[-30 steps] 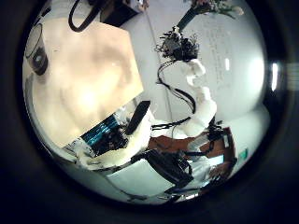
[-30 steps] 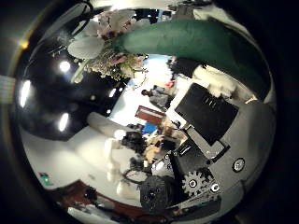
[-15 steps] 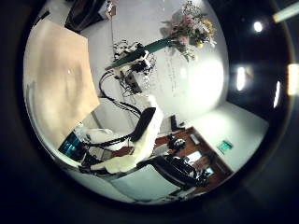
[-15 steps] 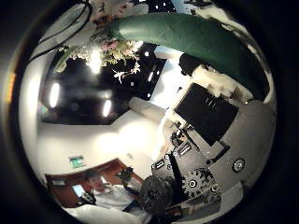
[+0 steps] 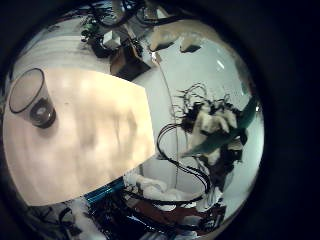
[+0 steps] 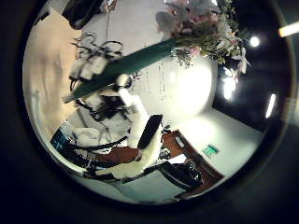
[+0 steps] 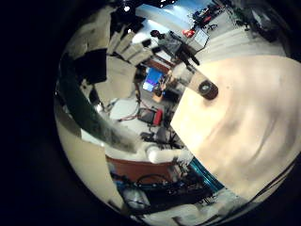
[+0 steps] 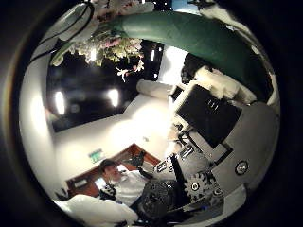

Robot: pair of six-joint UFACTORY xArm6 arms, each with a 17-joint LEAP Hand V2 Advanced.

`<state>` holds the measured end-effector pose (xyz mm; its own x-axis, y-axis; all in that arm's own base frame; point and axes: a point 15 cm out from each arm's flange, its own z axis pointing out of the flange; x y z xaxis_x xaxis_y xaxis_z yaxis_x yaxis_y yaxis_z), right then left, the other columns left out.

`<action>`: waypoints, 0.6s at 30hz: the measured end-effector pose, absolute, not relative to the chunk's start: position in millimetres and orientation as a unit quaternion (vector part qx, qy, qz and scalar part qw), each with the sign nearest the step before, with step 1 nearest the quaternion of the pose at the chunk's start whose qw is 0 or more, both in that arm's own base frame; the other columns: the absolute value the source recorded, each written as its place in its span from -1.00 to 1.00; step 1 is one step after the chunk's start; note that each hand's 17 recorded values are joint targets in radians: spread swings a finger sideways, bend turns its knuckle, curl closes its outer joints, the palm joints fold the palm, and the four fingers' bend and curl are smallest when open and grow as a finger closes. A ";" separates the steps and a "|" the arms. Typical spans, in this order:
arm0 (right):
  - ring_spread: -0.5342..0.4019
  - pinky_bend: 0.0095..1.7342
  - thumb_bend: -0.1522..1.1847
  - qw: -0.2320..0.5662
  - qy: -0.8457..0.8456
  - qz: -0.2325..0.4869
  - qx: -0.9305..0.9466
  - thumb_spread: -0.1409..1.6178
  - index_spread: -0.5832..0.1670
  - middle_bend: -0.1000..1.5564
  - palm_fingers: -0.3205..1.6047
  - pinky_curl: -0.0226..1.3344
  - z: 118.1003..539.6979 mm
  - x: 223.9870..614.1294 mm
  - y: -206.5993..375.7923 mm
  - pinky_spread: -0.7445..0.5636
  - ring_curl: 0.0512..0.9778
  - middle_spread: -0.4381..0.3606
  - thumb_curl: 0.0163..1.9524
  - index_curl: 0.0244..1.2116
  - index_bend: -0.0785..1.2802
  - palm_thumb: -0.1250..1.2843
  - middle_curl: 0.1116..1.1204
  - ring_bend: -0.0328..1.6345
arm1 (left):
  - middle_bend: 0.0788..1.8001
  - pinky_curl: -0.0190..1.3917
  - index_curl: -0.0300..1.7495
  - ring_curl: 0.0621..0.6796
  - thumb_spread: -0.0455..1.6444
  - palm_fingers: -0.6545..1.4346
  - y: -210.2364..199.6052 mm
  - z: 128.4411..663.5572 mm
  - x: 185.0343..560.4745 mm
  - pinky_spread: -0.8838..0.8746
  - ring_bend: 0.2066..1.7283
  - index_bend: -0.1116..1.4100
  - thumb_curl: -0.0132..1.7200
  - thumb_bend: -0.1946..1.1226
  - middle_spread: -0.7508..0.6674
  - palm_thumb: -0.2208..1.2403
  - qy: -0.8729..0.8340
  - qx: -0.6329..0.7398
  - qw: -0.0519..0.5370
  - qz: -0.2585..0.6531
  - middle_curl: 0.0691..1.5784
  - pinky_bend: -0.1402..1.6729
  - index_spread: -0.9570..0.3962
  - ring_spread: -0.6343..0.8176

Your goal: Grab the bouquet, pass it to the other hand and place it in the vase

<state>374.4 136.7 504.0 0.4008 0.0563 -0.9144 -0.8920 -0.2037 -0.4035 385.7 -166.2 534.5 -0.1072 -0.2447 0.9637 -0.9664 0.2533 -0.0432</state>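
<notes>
The bouquet [image 8: 189, 38] lies across my right palm, its wrapped stem close to it and its flowers [image 8: 109, 43] beyond. My right hand [image 8: 218, 123] is shut on the stem. The left thumb side palm view shows the bouquet [image 6: 201, 28] held up in the air by my right hand [image 6: 89, 67], a short way from my left palm. The left little finger side palm view shows that hand [image 5: 215, 125] on the wrap, beside the table. My left hand [image 5: 165, 40] shows straight fingertips and holds nothing. The glass vase [image 5: 35, 100] stands upright on the table [image 5: 90, 140].
The right little finger side palm view shows the vase [image 7: 205, 89] near the table's [image 7: 249, 132] far edge, and the wrapped stem [image 7: 89, 118] close to the palm. Room furniture and desks lie beyond the table.
In the left thumb side palm view the bouquet and my right hand have come much closer and now fill more of it. The right thumb side view has turned; the bouquet stays in the hand.
</notes>
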 end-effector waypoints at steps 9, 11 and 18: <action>-0.24 0.42 -0.69 0.498 0.342 0.405 -0.686 0.05 -0.01 0.80 0.53 0.34 474.4 373.9 152.0 -0.17 0.27 -0.21 0.35 0.36 0.89 0.85 0.26 0.85 | -0.82 -0.85 -0.58 -0.60 0.26 -0.14 -166.4 546.9 379.8 0.58 -0.51 -0.62 -0.61 -0.74 0.44 -0.36 -0.636 0.457 0.489 0.385 -0.60 -0.21 0.55 0.52; -0.24 0.41 -0.70 0.489 0.340 0.404 -0.694 0.05 -0.01 0.80 0.53 0.35 470.1 371.7 154.8 -0.17 0.27 -0.21 0.36 0.35 0.89 0.85 0.26 0.85 | -0.82 -0.86 -0.58 -0.61 0.25 -0.14 -168.9 550.9 381.4 0.58 -0.51 -0.62 -0.61 -0.74 0.43 -0.36 -0.634 0.453 0.493 0.387 -0.60 -0.22 0.55 0.52; -0.24 0.40 -0.71 0.479 0.324 0.398 -0.712 0.05 -0.01 0.80 0.53 0.39 472.1 365.5 177.0 -0.17 0.27 -0.21 0.38 0.35 0.89 0.85 0.25 0.85 | -0.68 -0.88 -0.59 -0.63 0.25 -0.04 -175.2 548.3 376.7 0.52 -0.50 -0.64 -0.60 -0.74 0.32 -0.30 -0.631 0.441 0.520 0.370 -0.55 -0.23 0.57 0.47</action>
